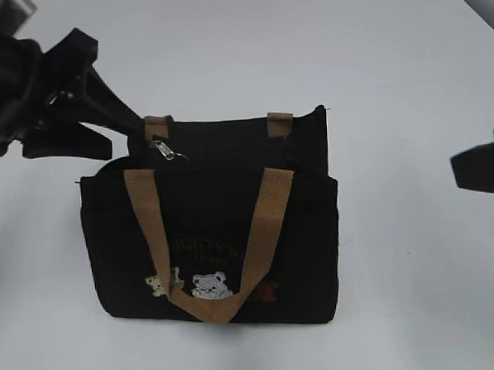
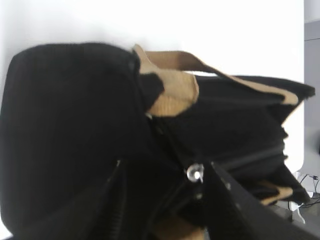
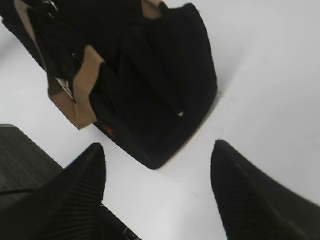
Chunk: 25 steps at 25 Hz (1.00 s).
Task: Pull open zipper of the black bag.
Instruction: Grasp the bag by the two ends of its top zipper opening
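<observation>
Parted and empty, the left end effector [image 2: 165, 210] brackets the small silver pull tab [image 2: 194, 173] of the zipper [image 1: 169, 149] atop the soft, light black bag [image 1: 208, 228], likely to buckle unless gripped by that tab.

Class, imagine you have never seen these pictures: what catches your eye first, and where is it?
The black bag lies mid-table, dark against the white table, its tan handles and small bear patches standing out on the front. At its top left corner, the silver zipper pull glints beside the left gripper. The right gripper stands open, clear of the bag.
</observation>
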### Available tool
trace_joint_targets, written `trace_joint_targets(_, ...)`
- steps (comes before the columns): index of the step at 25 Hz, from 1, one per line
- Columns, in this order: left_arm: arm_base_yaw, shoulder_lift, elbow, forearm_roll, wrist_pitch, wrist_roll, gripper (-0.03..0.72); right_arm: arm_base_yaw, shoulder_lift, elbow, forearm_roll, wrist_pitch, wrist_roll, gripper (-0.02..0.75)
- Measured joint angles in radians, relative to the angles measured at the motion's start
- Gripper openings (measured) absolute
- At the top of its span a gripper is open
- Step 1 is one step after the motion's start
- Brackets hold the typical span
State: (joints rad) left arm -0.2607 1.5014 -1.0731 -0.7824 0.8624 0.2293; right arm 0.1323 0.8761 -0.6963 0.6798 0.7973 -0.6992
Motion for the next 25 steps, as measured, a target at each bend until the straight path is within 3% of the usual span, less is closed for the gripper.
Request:
trace_joint_targets(7,-0.001,0.152,-0.074,0.001,-0.016,0.0,0.365,0.0,0.173,-0.095,0.218,-0.011,-0.211,0.508)
trace_joint_targets(9,-0.001,0.171,-0.075,0.001,-0.018,0.0,0.321,0.0,0.211,-0.141,0.241,-0.003,-0.253,0.508)
trace_joint_targets(11,-0.001,0.174,-0.078,-0.002,-0.019,0.01,0.231,0.013,0.243,-0.186,0.249,0.002,-0.283,0.508)
trace_joint_targets(14,-0.002,0.173,-0.089,0.007,-0.017,0.021,0.076,0.085,0.288,-0.253,0.253,0.004,-0.331,0.508)
trace_joint_targets(16,-0.002,0.172,-0.095,0.018,-0.004,0.023,0.032,0.155,0.322,-0.294,0.256,0.003,-0.366,0.508)
trace_joint_targets(25,-0.002,0.111,-0.101,0.032,0.073,0.026,0.029,0.437,0.541,-0.405,0.254,-0.117,-0.497,0.491)
